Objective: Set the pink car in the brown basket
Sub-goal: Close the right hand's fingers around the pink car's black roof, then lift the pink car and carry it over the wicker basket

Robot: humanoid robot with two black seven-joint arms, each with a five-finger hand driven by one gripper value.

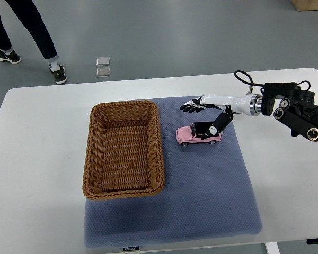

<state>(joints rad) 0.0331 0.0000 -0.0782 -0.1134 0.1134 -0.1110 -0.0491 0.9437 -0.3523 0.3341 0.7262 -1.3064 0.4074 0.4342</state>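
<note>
Car location: small pink toy car with a black roof point(198, 133), standing on its wheels on the blue-grey textured mat point(212, 201), right of centre in the frame, well apart from any table edge.

Car axis: long axis nearly left-right across the picture, tilted slightly; nose apparently toward the left, toward the basket, though too small to tell for certain.

Basket location: brown woven wicker basket, rectangular point(95, 153), left of centre, holding nothing, long side running top to bottom of the frame; right rim just beside the car's left end, a narrow strip of mat between.

Working hand: right hand, white shell with black fingers point(204, 108), entering from the right edge along the upper middle of the frame.

Finger state: four fingertips point(190, 107) stretched out flat and spread, pointing left, just above the car in the picture; thumb point(217, 125) angled down onto the black roof, seemingly touching. Nothing clamped yet.

Key relation: car directly below the fingers in the picture, between fingers and thumb line; fingers roughly parallel to the car's long axis, so closing across the narrow width likely calls for little turning.

Nearer arm: right, by far; left arm absent from view.

Carry direction: leftward, over the near rim.

Surroundings: white table point(32, 211) under the mat; a person's legs and shoes point(42, 42) in the upper left.
</note>
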